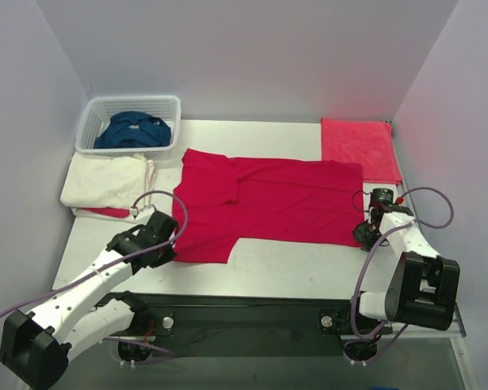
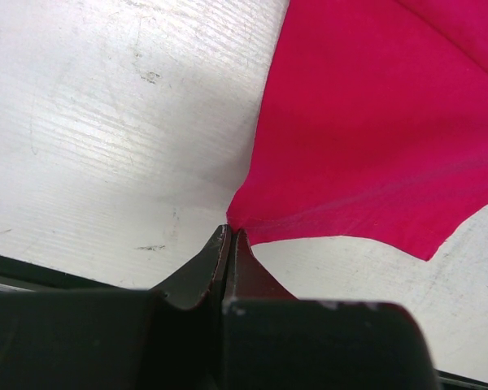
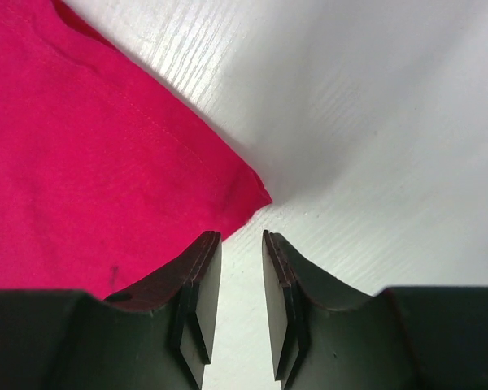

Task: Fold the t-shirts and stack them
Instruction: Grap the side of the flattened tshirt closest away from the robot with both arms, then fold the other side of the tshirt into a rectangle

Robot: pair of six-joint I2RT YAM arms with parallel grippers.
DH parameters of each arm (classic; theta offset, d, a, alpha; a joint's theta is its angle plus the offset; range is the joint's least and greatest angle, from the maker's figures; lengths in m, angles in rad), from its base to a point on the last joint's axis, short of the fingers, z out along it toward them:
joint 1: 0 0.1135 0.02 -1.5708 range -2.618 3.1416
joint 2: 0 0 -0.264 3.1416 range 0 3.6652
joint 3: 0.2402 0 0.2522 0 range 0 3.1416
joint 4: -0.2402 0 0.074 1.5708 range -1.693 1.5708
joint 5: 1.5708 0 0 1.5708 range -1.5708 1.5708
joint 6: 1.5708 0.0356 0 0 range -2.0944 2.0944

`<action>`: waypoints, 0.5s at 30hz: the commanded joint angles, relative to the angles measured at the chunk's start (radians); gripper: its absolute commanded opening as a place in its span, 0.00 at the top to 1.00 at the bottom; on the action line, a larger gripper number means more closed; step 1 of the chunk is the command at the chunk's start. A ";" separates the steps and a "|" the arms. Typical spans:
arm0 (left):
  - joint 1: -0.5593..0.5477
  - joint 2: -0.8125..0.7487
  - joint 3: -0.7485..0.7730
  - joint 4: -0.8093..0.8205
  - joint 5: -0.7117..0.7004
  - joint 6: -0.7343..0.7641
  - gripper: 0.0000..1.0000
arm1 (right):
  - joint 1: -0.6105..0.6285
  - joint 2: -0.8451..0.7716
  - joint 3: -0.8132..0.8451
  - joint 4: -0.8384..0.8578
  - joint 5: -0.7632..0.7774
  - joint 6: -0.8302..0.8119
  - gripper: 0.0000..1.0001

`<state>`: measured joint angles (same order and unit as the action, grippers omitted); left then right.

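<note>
Left gripper (image 2: 230, 233) is pinched tight on the near left corner of the crimson red t-shirt (image 1: 268, 199), close to the near edge of the table (image 1: 301, 268). Right gripper (image 3: 241, 238) sits at the shirt's near right hem corner, its fingers a narrow gap apart with only bare table between them. That shirt lies across the table's middle with its far side and sleeve folded inward. Along the left edge rests the folded cream-white t-shirt (image 1: 106, 180). At the far right corner lies a folded pink cloth (image 1: 359, 149). At the far left corner the white basket (image 1: 93, 122) holds the crumpled dark blue t-shirt (image 1: 134, 130).
</note>
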<state>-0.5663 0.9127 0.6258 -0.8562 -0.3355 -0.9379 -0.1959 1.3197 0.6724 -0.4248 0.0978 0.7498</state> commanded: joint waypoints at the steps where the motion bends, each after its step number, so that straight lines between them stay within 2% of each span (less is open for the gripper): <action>1: 0.008 -0.009 0.035 -0.007 -0.017 0.013 1.00 | -0.007 -0.053 0.004 -0.074 0.039 -0.006 0.72; 7: 0.008 -0.009 0.029 -0.001 -0.010 0.013 1.00 | -0.010 -0.017 0.050 -0.075 0.062 -0.015 0.71; 15: 0.013 -0.026 0.035 -0.014 -0.013 0.014 1.00 | -0.016 0.087 0.082 -0.039 0.059 -0.013 0.74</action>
<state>-0.5648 0.9081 0.6258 -0.8566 -0.3355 -0.9344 -0.2001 1.3849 0.7242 -0.4419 0.1246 0.7395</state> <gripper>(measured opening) 0.026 0.268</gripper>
